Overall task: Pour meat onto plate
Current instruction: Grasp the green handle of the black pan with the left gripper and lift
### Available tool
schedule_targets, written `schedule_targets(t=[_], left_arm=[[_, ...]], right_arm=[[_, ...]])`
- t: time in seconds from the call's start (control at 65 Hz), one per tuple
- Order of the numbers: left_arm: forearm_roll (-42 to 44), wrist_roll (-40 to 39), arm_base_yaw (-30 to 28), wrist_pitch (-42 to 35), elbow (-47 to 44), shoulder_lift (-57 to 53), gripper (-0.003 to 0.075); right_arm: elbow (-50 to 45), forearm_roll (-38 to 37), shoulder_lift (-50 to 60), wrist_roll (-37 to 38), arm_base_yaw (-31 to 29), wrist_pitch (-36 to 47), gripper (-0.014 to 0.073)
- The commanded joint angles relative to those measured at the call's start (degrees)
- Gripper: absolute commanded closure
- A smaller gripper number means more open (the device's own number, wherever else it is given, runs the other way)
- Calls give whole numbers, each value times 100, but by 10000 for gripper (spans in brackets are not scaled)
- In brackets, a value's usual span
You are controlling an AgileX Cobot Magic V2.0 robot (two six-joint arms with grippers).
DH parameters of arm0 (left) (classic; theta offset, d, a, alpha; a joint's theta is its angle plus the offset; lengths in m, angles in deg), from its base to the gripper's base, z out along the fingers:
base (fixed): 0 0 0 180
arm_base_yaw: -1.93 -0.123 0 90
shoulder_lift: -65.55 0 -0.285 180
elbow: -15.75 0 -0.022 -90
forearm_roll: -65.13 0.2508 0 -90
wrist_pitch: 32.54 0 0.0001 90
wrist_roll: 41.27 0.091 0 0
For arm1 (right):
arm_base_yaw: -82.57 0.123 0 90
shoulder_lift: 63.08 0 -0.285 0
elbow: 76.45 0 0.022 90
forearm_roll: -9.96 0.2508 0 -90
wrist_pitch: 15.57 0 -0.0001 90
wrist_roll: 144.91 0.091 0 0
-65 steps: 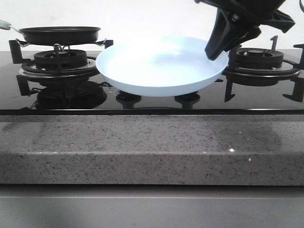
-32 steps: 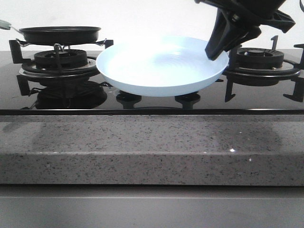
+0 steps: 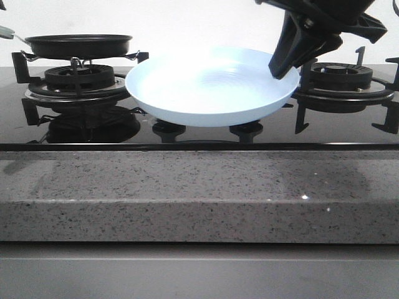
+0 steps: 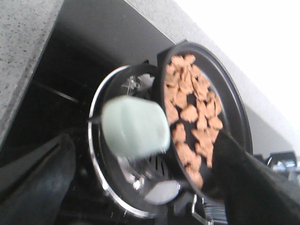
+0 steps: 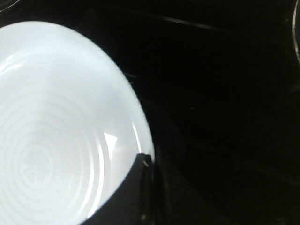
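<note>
Speckled grey worktop [image 3: 187, 193] fronts a black glass hob [image 3: 187, 134]. On the left burner [image 3: 78, 78] sits the level frying pan [image 3: 78, 45], its pale green handle [image 4: 135, 126] pointing toward the left gripper [image 4: 140, 187], whose jaws are spread apart. Meat [image 4: 192, 112] lies heaped inside the pan. The right gripper [image 3: 285, 65] has its jaws clenched on the plate [image 3: 209, 87] rim, the plate held face-up between the burners.

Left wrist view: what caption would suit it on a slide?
Black frying pan of reddish-brown meat pieces sits on a gas burner, its pale green handle pointing toward the camera.
</note>
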Motion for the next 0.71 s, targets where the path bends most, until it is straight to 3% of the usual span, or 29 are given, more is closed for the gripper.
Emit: schedule_targets(t=[0.0, 0.308, 0.692], left_arm=[[-720, 63, -14, -7, 317, -6, 135], [-1533, 406, -2, 181, 383, 339, 150], [-1895, 456, -2, 346, 383, 389, 435]], right_arm=[[152, 169, 286, -53, -11, 233, 707], [152, 169, 286, -53, -11, 233, 707], [152, 169, 286, -53, -11, 226, 707]])
